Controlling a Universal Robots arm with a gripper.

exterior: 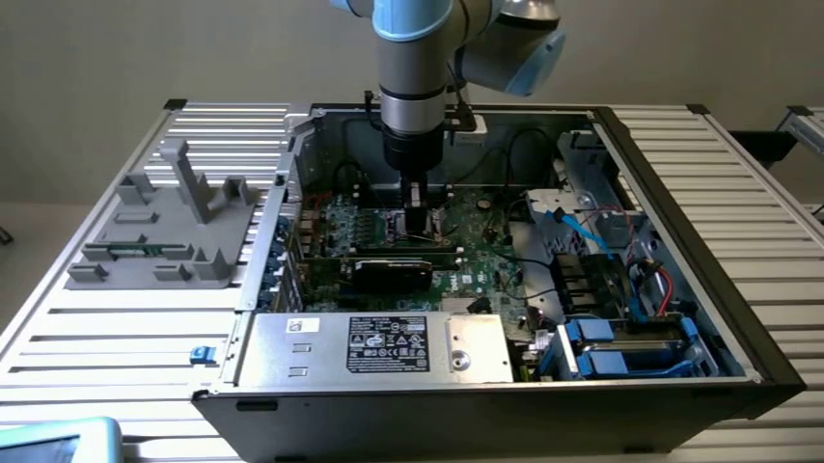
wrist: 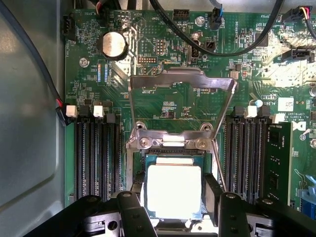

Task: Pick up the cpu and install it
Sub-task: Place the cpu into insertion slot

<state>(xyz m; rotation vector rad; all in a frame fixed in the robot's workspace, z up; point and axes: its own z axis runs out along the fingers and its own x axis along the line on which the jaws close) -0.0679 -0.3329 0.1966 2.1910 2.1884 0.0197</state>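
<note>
cpu (wrist: 174, 190) pinched between fingers (wrist: 213, 191), one edge hidden, socket (wrist: 170, 154) mostly covered

An open computer case (exterior: 489, 424) sits mid-worktop (exterior: 116, 338). A grey plastic tray (exterior: 168, 231) with upright posts stands near the worktop's edge at the exterior view's left. Inside the case are a green motherboard (wrist: 168, 106), a labelled silver power supply (exterior: 373, 345) along the near wall, a coin battery (wrist: 114, 44), black memory slots (wrist: 96, 153) and a raised metal frame (wrist: 181, 81).

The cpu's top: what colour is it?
The cpu top looks silvery white; wrist view shows it best.
</note>
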